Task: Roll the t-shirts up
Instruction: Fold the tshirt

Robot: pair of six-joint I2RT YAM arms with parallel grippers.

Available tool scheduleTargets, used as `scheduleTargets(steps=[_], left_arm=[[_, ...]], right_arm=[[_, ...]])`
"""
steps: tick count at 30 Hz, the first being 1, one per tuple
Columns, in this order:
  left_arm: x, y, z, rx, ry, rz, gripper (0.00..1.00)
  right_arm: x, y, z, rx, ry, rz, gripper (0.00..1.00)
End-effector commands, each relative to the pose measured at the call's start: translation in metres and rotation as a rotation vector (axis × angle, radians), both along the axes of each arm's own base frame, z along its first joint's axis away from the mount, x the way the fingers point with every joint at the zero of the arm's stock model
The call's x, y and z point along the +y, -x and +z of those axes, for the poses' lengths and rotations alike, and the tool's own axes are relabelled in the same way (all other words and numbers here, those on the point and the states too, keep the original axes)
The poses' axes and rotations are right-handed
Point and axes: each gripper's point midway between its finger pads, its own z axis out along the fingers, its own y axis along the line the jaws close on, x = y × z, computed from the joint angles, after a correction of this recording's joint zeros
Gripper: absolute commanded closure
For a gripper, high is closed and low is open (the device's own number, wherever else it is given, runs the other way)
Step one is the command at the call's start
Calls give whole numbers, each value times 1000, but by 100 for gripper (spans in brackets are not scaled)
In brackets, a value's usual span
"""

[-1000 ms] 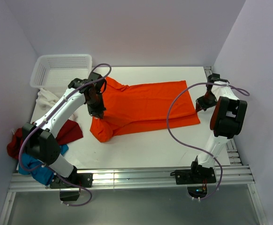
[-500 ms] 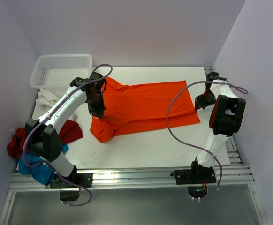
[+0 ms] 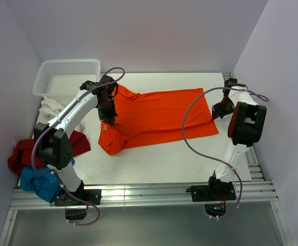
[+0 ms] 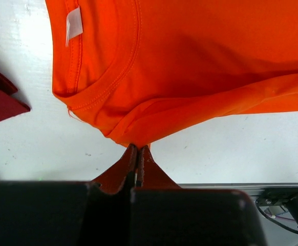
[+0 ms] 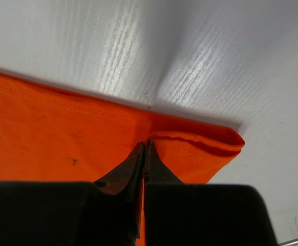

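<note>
both sets of jaws are pressed together on thin pinches of the orange t-shirt spread across the table, the left gripper at its collar end and the right gripper at its hem corner, so uneven pulling could slip either shallow grip free.

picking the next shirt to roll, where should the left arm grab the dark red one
Probably the pointed flap of the dark red shirt lying flat on the table, coming from above on its right side: the rest is bunched over the table's left edge, beside the blue shirt.
</note>
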Motion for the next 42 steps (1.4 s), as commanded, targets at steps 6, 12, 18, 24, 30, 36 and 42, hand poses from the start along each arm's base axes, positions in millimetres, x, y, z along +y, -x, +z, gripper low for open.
scheduleTargets(steps=[6,12,18,24,30,36,42], left_arm=[[-6,-24,6,-28,18,-35,100],[-5,-34,-4,-13,11,-37,100],[-5,-48,-13,-20,18,-20,100],[-13,-72,-12,-60,54,-20,100],[-15,-89,-18,-76,40,-34,99],[-15,-96,-30,-75,30,-44,100],[-15,-106,-41,-76,23,-58,100]], right_arm=[[-1,-23,6,-43,1,0,100],[1,-27,1,-36,-5,-4,100],[5,-34,1,-69,-27,12,72],[4,-41,17,-135,-17,39,51],[5,-33,35,-189,3,87,44],[11,-11,44,-241,4,126,44],[18,15,40,-258,-3,155,55]])
